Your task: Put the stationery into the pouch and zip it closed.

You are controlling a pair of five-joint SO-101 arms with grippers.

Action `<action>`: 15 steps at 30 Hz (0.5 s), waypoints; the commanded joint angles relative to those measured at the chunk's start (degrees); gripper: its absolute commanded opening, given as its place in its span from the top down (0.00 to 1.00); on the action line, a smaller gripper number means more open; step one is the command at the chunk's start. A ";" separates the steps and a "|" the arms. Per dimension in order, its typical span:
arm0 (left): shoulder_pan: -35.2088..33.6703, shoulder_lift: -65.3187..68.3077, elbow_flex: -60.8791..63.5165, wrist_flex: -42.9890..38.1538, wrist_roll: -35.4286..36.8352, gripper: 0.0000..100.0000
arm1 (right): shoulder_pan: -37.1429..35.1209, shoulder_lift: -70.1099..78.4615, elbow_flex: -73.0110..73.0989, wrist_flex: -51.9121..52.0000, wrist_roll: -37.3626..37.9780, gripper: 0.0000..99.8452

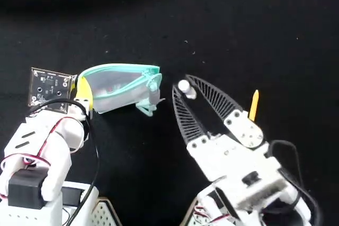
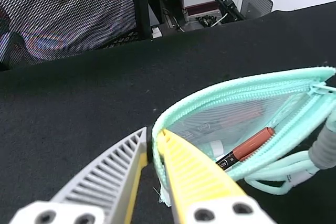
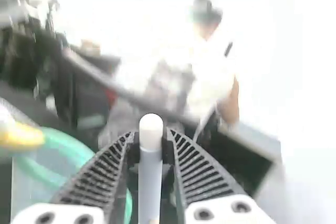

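Closest to me, the left gripper [image 2: 154,139] was clamped on the rim of the pouch [image 1: 119,91] at its open end, grey finger outside and yellow finger [image 2: 194,182] inside the mouth. On my other side the right gripper [image 1: 182,83] was pinched tight on a grey pen [image 3: 150,171], which stood up between its black fingers. That pen sat just beside the pouch's far end, near the zip pull and the mint cord loop [image 1: 145,109]. The pouch stood upright on the black table [image 1: 238,30], mouth gaping. Through the mesh I could see a brown-capped pen [image 2: 251,144] already inside. A yellow stick-shaped item [image 1: 255,104] lay on the table just beyond the right gripper. Past the table edge stood a dark mesh panel [image 2: 68,14].
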 commanded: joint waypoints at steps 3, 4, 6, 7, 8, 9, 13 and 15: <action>-0.66 1.58 9.71 -0.62 -0.26 0.97 | -5.98 6.37 -0.22 -16.53 -0.18 0.99; -0.66 1.58 9.98 -0.79 -0.26 0.97 | -7.65 7.43 -0.22 -18.37 -0.18 0.99; -0.66 1.58 10.24 -1.32 -0.26 0.97 | -11.34 9.45 -0.22 -20.75 -0.26 0.99; -0.66 1.58 10.24 -1.41 -0.26 0.97 | -13.01 10.42 -0.22 -21.54 -0.44 0.99; -0.66 1.58 10.24 -1.41 -0.26 0.97 | -14.15 11.30 -0.31 -22.33 -1.23 0.99; -0.66 1.58 10.24 -1.41 -0.26 0.97 | -14.86 12.18 -0.40 -23.30 -2.29 0.99; -0.66 1.58 10.24 -1.49 -0.26 0.97 | -14.86 15.87 -0.40 -27.87 -2.99 0.99; -0.66 1.58 10.24 -1.49 -0.26 0.97 | -14.86 18.15 -0.22 -29.36 -3.08 0.99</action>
